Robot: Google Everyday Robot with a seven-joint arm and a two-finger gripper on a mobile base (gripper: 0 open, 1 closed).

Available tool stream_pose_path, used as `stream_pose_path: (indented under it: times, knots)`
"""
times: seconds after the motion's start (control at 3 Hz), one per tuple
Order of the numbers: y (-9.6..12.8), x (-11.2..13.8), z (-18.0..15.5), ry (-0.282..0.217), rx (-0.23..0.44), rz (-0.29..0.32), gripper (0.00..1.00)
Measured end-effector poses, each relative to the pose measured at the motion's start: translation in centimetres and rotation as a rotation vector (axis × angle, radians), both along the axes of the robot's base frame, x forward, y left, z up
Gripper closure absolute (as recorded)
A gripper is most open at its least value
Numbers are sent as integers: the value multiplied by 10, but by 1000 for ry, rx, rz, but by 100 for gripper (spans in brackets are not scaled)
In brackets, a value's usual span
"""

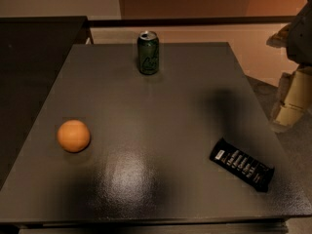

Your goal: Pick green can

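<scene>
The can stands upright near the far edge of the surface, roughly mid-width, with bare grey all round it, so a grasp from the front or from either side looks unobstructed. Its silver top faces up and its dark logo faces the camera. Upright, it offers its round wall to a sideways grip, which is probably the easiest way to take it without tipping it. The orange lies well apart from it, toward the near left, and the black bar lies flat and slanted toward the near right. Neither sits on a straight line to the can, so they read as distractors rather than obstacles. The tool appears as a pale shape at the right edge of the view, off the side of the surface and well apart from the can. It touches nothing, and whether it is open or closed cannot be told from here. More of the arm shows above it, also off to the side, which suggests a tucked posture with the reach not yet begun. By that judgement the task is at its start, and the next move calls for a long reach leftward and away, across to the far edge. A careless nudge there could send the can off the back.
</scene>
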State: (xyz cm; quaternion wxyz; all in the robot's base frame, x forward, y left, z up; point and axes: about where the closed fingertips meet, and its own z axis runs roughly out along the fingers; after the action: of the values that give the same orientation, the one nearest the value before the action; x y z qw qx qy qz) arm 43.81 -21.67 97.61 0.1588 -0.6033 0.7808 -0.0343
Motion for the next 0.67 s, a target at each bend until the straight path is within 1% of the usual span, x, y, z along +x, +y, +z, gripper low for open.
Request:
stream_pose_path:
  times: [0.67]
  knots:
    - [0,0,0,0,0,0,0]
